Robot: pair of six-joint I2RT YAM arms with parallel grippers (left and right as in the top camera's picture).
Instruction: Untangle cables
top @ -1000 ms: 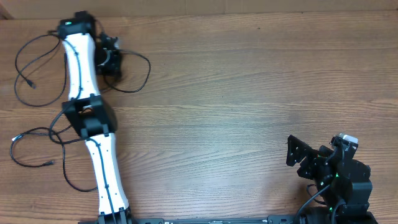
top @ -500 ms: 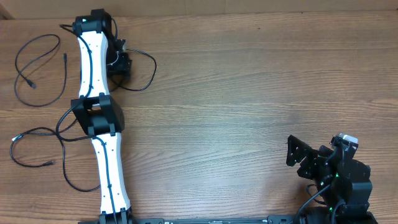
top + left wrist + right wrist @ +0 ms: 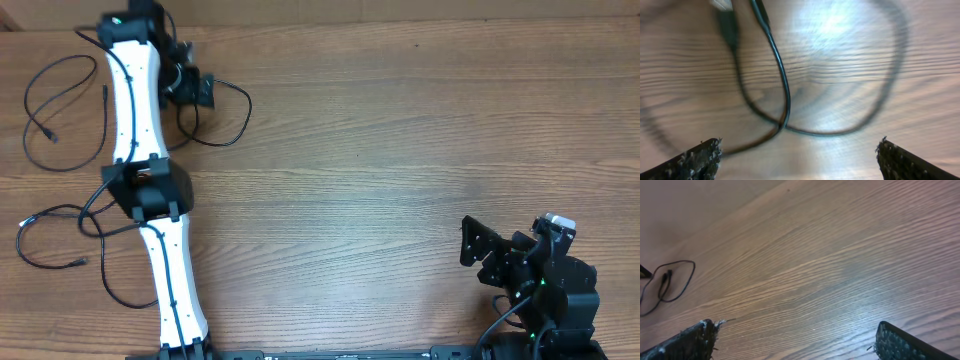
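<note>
L claw (image 3: pixel 197 90) is hovering over the far-left corner of the counter (image 3: pixel 400 150), jaws spread wide, gripping nothing. A cable loop (image 3: pixel 785 100) is lying flat beneath it, appearing to cross itself. Other cables (image 3: pixel 55 110) are lying apart along the L edge, prob. sorted. R claw (image 3: pixel 797 342) is parking near its base, wide open, empty.
</note>
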